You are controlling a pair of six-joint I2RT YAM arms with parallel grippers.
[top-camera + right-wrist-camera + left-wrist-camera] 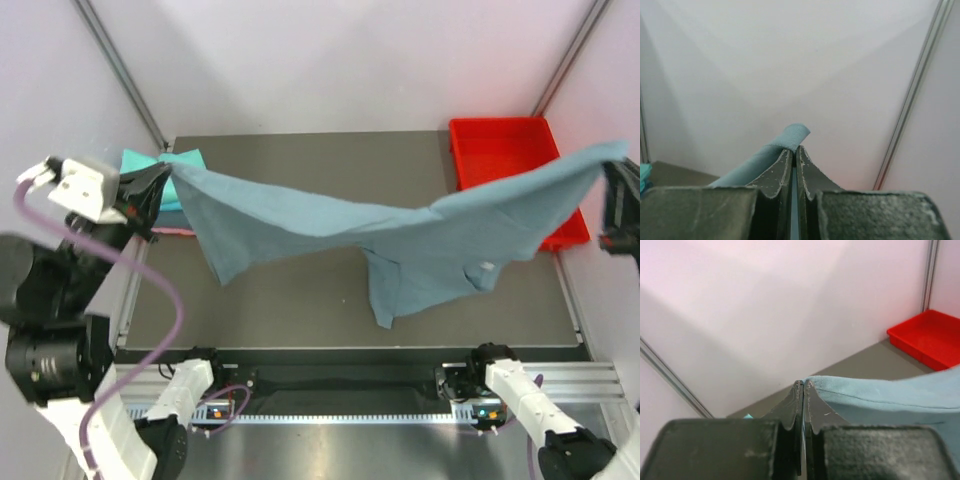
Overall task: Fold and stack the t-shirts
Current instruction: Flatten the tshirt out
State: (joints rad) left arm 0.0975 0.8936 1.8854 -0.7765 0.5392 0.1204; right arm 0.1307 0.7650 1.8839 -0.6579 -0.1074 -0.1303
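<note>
Dusty grey-blue cloth fills the middle of my overhead view: the grey-blue t-shirt (400, 240) is strung out in the air above the worktop (300, 300), held at both ends and sagging between them. My left gripper (160, 185) pinches one end near the back-left corner. My right gripper (612, 175) pinches the other end at the far right, level with the red tray (500, 145).

On the left wrist camera the left gripper's jaws are pressed tight together, with the shirt's edge caught at the tips and running off to the right. The right wrist camera shows the same: jaws closed, with a small fold of the cloth poking up above the tips.

The shirt's lower part hangs in a loose flap towards the near edge, and the small white neck label (487, 267) shows on it, right of centre. I cannot tell whether the lowest fold touches the worktop.

At the back-left corner, behind the left gripper, lies a teal t-shirt (140, 160) with a strip of pink cloth (175, 231) showing at its near edge.
</note>
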